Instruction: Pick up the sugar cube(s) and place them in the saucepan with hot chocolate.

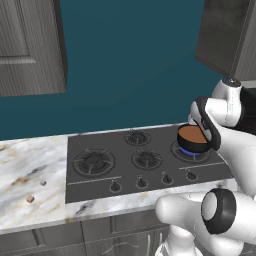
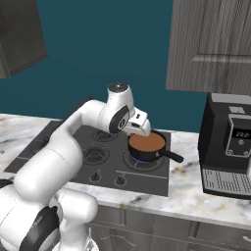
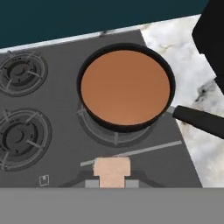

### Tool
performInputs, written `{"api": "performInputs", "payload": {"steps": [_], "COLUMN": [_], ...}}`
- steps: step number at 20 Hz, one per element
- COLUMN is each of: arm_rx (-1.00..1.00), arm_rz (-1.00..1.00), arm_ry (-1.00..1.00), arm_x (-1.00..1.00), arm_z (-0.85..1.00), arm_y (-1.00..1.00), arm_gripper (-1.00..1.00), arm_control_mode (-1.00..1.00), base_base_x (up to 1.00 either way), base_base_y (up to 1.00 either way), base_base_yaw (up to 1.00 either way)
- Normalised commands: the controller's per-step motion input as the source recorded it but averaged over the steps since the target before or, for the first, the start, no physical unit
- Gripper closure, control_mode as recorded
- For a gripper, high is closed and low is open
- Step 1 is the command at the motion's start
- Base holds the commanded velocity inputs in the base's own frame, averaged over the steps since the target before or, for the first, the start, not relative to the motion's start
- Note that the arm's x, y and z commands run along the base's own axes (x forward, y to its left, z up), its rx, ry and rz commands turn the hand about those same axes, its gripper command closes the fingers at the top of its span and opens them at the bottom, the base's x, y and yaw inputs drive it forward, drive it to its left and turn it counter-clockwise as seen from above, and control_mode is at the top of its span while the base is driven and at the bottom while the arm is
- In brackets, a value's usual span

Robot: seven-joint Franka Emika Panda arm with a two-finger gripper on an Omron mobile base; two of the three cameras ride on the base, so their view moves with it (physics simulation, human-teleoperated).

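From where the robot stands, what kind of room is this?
A kitchen, very likely: a gas stove set into a marble counter, a saucepan of hot chocolate over a lit burner, grey cabinets above, and a coffee machine beside it.

A white robot arm with dark joints (image 2: 73, 142) rises from the near left and reaches over a dark grey stovetop with round burners and small black knobs (image 2: 93, 157), which is set into a pale marble counter with brown veining (image 2: 196, 193). Its hand ends just above the left rim of a small round dark saucepan holding smooth brown liquid (image 2: 147, 146), whose long black handle points right; the pan sits on the stove's right burner over a blue flame. To the right, a black boxy coffee machine with a small display (image 2: 226, 147) stands on the counter beneath a dark grey wooden wall cabinet (image 2: 211, 46), with a deep teal wall (image 2: 98, 54) behind.
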Motion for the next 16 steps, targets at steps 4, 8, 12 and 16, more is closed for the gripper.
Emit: {"api": "performInputs", "payload": {"steps": [4, 8, 12, 16], "arm_rx": [0.02, 0.0, 0.0, 0.0], "arm_rz": [0.08, 0.07, 0.04, 0.01], "arm_ry": [0.0, 0.0, 0.02, 0.06], "arm_x": [0.68, 0.58, 0.18, 0.01], "arm_z": [-0.26, -0.26, -0.42, -0.34], "arm_y": [-0.07, 0.0, -0.03, -0.07], "arm_gripper": [1.0, 1.0, 1.0, 1.0], "arm_control_mode": [-1.0, -1.0, -1.0, -1.0], "base_base_x": [0.0, 0.0, 0.0, 0.0], "base_base_y": [0.0, 0.0, 0.0, 0.0], "base_base_yaw": [0.0, 0.0, 0.0, 0.0]}}
